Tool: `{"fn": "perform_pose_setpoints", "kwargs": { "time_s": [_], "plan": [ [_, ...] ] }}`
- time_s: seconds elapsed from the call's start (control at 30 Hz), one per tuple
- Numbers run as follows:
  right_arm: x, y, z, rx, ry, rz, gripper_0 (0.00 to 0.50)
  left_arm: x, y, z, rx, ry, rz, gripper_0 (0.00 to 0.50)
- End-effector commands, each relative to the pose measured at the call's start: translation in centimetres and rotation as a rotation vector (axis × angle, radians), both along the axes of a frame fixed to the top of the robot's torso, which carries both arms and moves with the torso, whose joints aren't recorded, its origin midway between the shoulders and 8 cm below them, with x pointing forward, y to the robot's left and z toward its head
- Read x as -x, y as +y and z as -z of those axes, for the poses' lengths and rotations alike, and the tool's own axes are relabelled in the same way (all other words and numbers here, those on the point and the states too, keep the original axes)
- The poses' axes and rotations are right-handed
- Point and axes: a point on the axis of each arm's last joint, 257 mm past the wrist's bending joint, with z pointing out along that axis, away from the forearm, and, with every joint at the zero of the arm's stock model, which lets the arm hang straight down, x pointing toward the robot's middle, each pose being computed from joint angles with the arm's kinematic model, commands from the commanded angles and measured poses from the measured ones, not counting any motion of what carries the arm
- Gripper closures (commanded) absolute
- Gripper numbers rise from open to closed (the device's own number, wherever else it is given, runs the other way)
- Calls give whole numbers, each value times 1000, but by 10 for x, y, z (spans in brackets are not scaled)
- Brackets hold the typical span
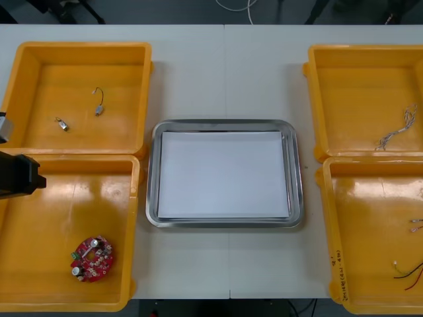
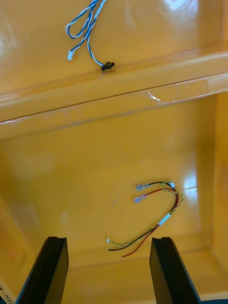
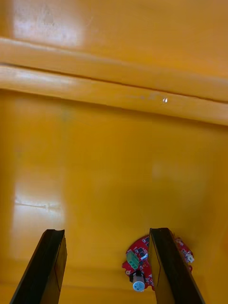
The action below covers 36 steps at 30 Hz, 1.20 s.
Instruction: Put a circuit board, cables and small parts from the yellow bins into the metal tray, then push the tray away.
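Observation:
My left gripper (image 3: 107,270) hangs open over the near left yellow bin (image 1: 39,224). The round red circuit board (image 3: 138,263) lies on the bin floor, partly hidden behind one finger (image 3: 166,266). In the front view the board (image 1: 92,259) sits near the bin's front. My right gripper (image 2: 108,273) is open above the near right bin (image 1: 370,231), and the red and yellow cable (image 2: 159,211) lies just beyond its fingertips. The metal tray (image 1: 225,173), white inside, holds nothing.
The far left bin (image 1: 39,72) holds two small metal parts (image 1: 61,123) (image 1: 98,105). A twisted blue and white cable (image 1: 396,132) (image 2: 85,23) lies in the far right bin. My left arm (image 1: 18,175) shows at the table's left edge.

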Motion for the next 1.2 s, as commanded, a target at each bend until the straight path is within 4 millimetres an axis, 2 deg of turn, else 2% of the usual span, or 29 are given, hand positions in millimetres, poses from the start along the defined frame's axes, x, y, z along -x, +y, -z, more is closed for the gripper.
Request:
{"fn": "perform_pose_setpoints", "kwargs": {
  "time_s": [0.03, 0.23, 0.7, 1.03, 1.2],
  "plan": [
    [2, -17, -13, 28, -29, 32, 0, 15, 3, 3, 52, -15, -128, 0],
    [3, -19, -8, 15, -36, 50, 0, 27, -6, 11, 102, -12, -197, 0],
    [44, -60, 15, -31, -25, 189, 0, 61, -22, 54, 185, 79, -305, 0],
    [53, -68, 27, -40, -16, 250, 0, 69, -34, 75, 230, 95, -363, 0],
    [51, -62, 34, -77, -26, 280, 0, 70, -40, 85, 243, 84, -380, 0]
  ]
}}
